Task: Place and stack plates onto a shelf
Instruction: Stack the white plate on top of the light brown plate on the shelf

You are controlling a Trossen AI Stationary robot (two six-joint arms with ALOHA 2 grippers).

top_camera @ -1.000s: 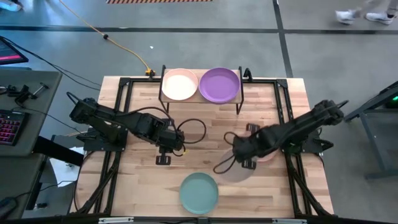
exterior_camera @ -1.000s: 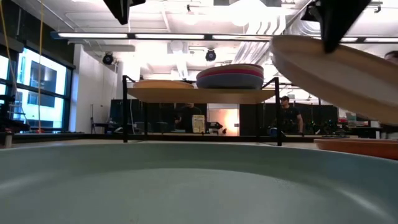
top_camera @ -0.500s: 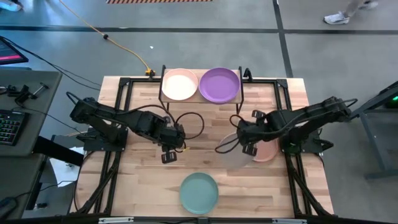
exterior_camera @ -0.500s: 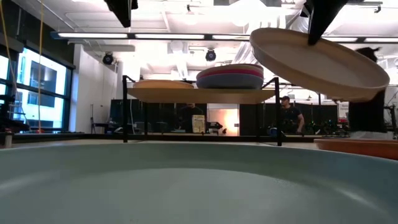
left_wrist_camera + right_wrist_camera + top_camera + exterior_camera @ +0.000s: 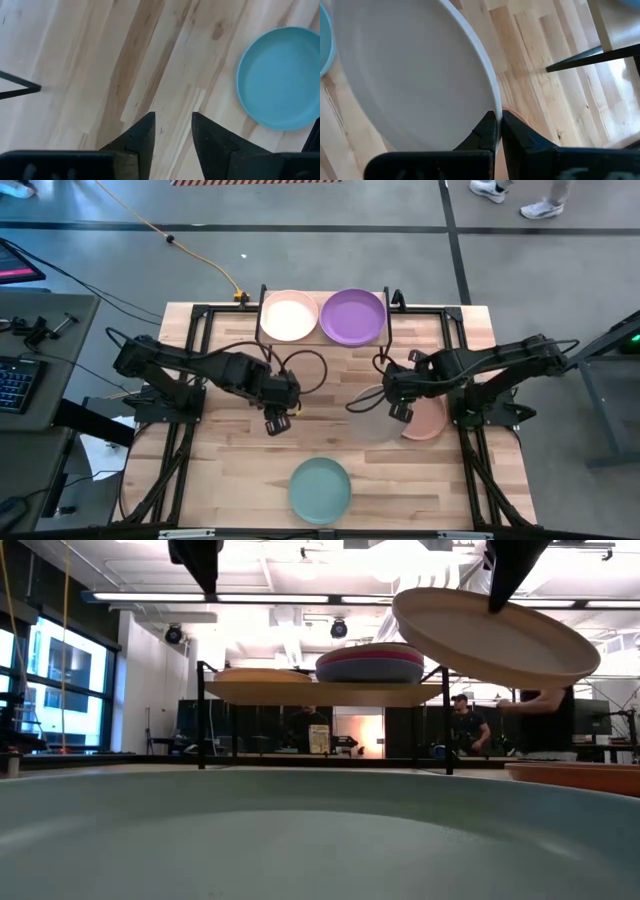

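while the right hand [image 5: 496, 125] pinches the rim of a beige plate [image 5: 495, 638], that plate hangs tilted in the air, above the surface [image 5: 330, 445] and just in front of the shelf [image 5: 325, 692]. the two dark fingers [image 5: 487, 131] are squeezed tight on the plate's edge. under that plate a salmon plate [image 5: 432, 420] lies flat on the surface, partly hidden.

the left hand [image 5: 173, 131] hangs over bare wood near the middle of the surface. its fingers [image 5: 142, 137] stand apart and hold nothing.

a teal plate [image 5: 320, 489] lies alone near the front edge of the surface, well apart from both hands.

the shelf stands at the back of the surface on thin black legs. on its left half sits a cream plate [image 5: 289, 316]. on its right half sits a stack with a purple plate [image 5: 352, 316] on top, and from the low view more plates show under it in pink and blue bands.

people [image 5: 463, 725] stand far behind the surface in the room.
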